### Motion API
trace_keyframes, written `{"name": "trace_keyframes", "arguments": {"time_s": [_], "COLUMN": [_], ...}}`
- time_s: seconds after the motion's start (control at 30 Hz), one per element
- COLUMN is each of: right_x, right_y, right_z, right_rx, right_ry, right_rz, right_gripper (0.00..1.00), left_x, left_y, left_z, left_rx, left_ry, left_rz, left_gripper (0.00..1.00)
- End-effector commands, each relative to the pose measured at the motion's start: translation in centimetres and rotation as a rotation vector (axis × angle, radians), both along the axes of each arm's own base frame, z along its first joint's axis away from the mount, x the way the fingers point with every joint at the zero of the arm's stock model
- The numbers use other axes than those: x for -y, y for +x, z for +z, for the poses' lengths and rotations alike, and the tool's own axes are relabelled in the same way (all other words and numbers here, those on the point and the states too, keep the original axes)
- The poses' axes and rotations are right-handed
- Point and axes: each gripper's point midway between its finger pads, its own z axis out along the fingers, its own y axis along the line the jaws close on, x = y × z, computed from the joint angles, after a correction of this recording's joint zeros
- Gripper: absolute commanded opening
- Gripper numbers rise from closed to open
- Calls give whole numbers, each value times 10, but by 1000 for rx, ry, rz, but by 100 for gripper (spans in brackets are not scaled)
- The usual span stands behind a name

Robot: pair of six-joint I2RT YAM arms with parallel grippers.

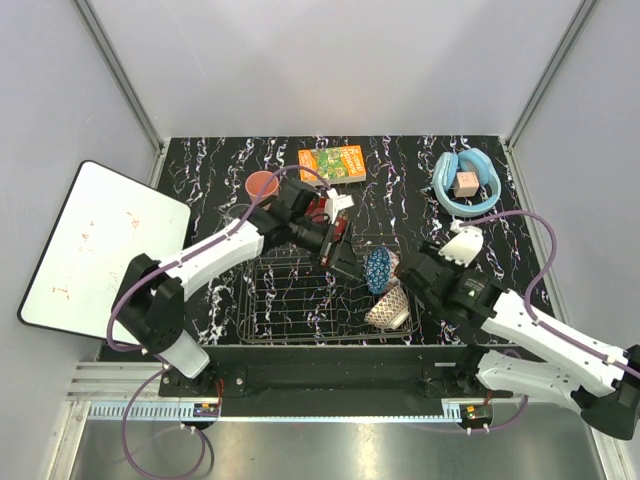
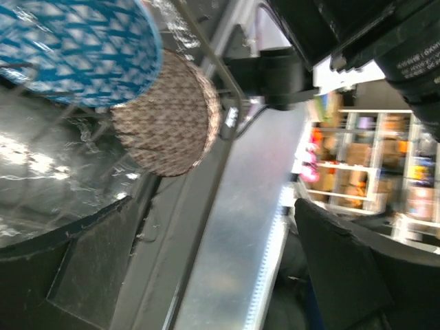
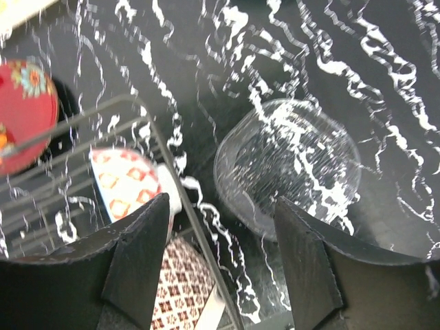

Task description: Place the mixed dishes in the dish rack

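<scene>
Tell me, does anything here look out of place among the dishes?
Yes: the orange-green box and the light-blue headphones lie at the far edge of the table. Neither is a dish, so they look stray.

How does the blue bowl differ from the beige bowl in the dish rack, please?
The blue bowl has a blue-and-white triangle pattern, while the beige bowl has a fine brown one. The blue bowl sits farther back in the rack, and the beige bowl sits nearer the front. Both stand on edge, side by side, at the rack's right end.
</scene>
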Motion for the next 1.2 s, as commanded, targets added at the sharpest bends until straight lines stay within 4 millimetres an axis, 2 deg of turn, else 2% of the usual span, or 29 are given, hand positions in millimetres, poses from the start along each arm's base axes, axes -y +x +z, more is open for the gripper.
{"name": "trace_keyframes", "arguments": {"time_s": [0.0,0.1,0.17,0.2,0.33,0.4,0.43,0.5,0.53,0.6,0.63,0.67,0.73,0.77,0.83,0.87,0.9,0.97,1.0,1.1,1.17], "right_x": [-21,-38,-49,-53,-68,-74,-76,-84,-86,-93,-94,-97,-98,-101,-105,-107,-103,-102,-102,-102,-100], "right_y": [-2,1,4,6,8,7,7,5,5,5,5,5,3,3,1,1,-2,-5,-6,-17,-24], "right_z": [-10,-13,-8,-14,-5,-7,-2,-1,5,4,10,5,11,3,7,-3,2,-8,-6,-16,-11], "right_rx": [-12,-37,-43,-64,-76,-88,-88,-95,-95,-116,-122,-148,-169,-203,-237,-274,-297,-356,-369,-384,-367], "right_ry": [29,-4,-22,-57,-95,-119,-120,-144,-141,-161,-152,-169,-169,-195,-210,-253,-274,-356,-389,-381,-344], "right_rz": [44,87,111,117,126,134,132,148,150,156,143,139,107,102,85,70,43,2,6,-1,-1], "right_gripper": [71,71,72,72,72,73,73,73,74,75,75,75,77,78,79,79,79,79,79,79,79], "left_x": [-22,-47,-70,-78,-130,-146,-162,-177,-190,-207,-213,-215,-224,-225,-227,-227,-228,-228,-228,-230,-231], "left_y": [20,28,36,40,62,62,68,69,73,77,75,74,72,71,68,68,68,67,67,69,71], "left_z": [25,37,46,49,61,68,66,69,63,56,50,46,39,37,34,34,34,32,31,27,25], "left_rx": [277,342,358,372,427,428,415,429,427,449,475,485,502,503,508,509,512,504,505,500,499], "left_ry": [19,34,43,51,102,76,79,69,87,117,145,159,187,193,199,201,201,203,202,212,222], "left_rz": [-12,30,83,103,253,295,349,388,433,474,481,484,503,505,507,511,512,512,510,508,510], "left_gripper": [99,99,99,99,99,99,99,99,99,99,99,99,99,99,99,99,99,99,99,99,99]}}
